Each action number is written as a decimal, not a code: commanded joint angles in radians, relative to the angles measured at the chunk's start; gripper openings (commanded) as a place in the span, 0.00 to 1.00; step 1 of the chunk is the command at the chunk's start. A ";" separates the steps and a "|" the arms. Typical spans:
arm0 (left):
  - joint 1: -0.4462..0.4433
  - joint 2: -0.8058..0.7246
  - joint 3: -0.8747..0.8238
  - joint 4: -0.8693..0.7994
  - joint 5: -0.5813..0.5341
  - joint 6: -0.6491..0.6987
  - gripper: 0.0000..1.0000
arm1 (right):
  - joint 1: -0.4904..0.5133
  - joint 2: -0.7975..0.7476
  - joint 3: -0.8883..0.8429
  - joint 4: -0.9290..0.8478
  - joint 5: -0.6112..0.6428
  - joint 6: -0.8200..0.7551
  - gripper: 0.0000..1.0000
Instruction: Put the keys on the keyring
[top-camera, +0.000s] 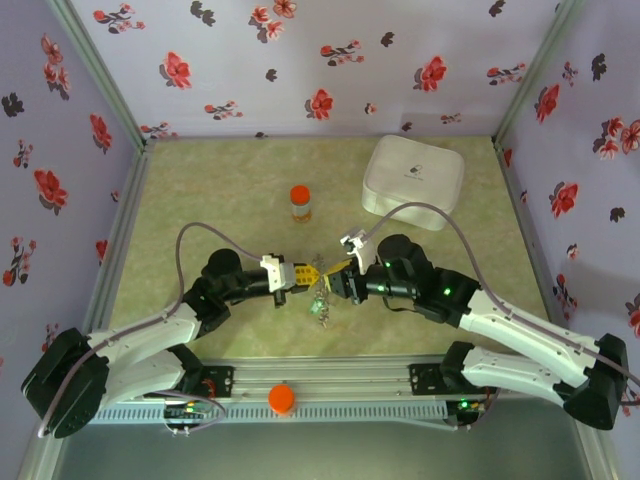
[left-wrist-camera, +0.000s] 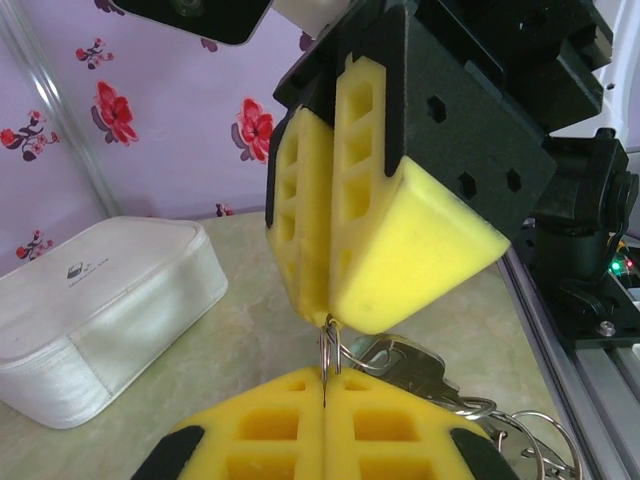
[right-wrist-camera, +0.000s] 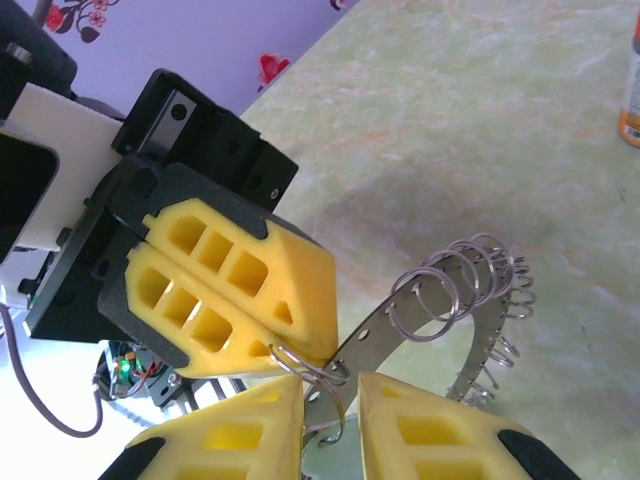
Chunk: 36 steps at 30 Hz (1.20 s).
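A: Where's the keyring (right-wrist-camera: 372, 328)?
B: On the near side of the bottle (top-camera: 300, 205), lifted. The left gripper (left-wrist-camera: 325, 385) is clenched on one small ring, the right gripper (right-wrist-camera: 330, 400) is closing on its band, and the keys (top-camera: 320, 303) dangle there too.
A: Farther back?
B: A white box (top-camera: 415, 180), beyond the bottle, rightward.

The walls (top-camera: 330, 90) are lilac, scattered with red and near-black flowers. The table (top-camera: 220, 190) is pale green-beige with a faint marbled pattern. The box (top-camera: 415, 180) at upper right is white; the bottle (top-camera: 300, 205) at centre has an orange cap over an amber body. Another orange cap (top-camera: 282, 398) shows at bottom centre. The left arm (top-camera: 130, 350) and right arm (top-camera: 520, 335) are white with black joints. The left hand (right-wrist-camera: 305, 345) and right hand (left-wrist-camera: 325, 315) have bright yellow fingers in black shells. The keyring (right-wrist-camera: 400, 315) is shiny silver, and the keys (left-wrist-camera: 405, 362) are silver-grey.
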 joint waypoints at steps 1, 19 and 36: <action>-0.006 -0.014 0.002 0.071 0.021 -0.015 0.00 | -0.005 -0.015 -0.008 0.006 -0.045 -0.021 0.20; -0.006 -0.018 0.000 0.079 0.017 -0.019 0.00 | -0.019 -0.008 -0.007 -0.007 -0.053 -0.017 0.00; -0.006 -0.029 -0.002 0.122 0.020 -0.058 0.00 | -0.101 0.042 -0.084 0.122 -0.121 0.120 0.00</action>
